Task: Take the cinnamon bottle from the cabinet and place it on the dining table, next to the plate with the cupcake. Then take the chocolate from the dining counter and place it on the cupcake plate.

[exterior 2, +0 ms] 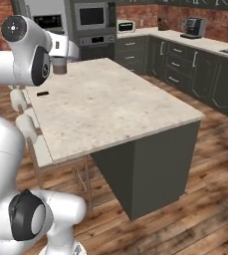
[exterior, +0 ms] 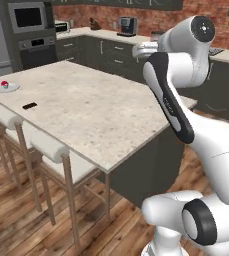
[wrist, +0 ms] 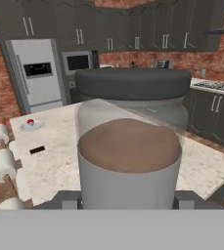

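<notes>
The cinnamon bottle (wrist: 128, 151), a clear jar of brown powder with a dark cap, is right in front of the hand camera. My gripper (wrist: 128, 201) is shut on it, with the jaws on either side of its base. In the right base view the bottle (exterior 2: 59, 65) only seems to hang over the far left end of the dining table (exterior 2: 110, 104). At that end lies the plate (exterior: 7, 88) with the red-topped cupcake (exterior: 4, 83), and the chocolate (exterior: 29, 105) lies flat a little nearer. In the hand view the plate (wrist: 31, 126) and chocolate (wrist: 36, 150) are at the left.
Pale stools (exterior: 51, 145) line the table's left side. Dark drawer units with a coffee machine (exterior: 127, 25) run along the brick back wall. A fridge (wrist: 37, 73) and built-in oven (exterior 2: 91, 17) stand beyond the table. Wooden floor lies open to the right of the island.
</notes>
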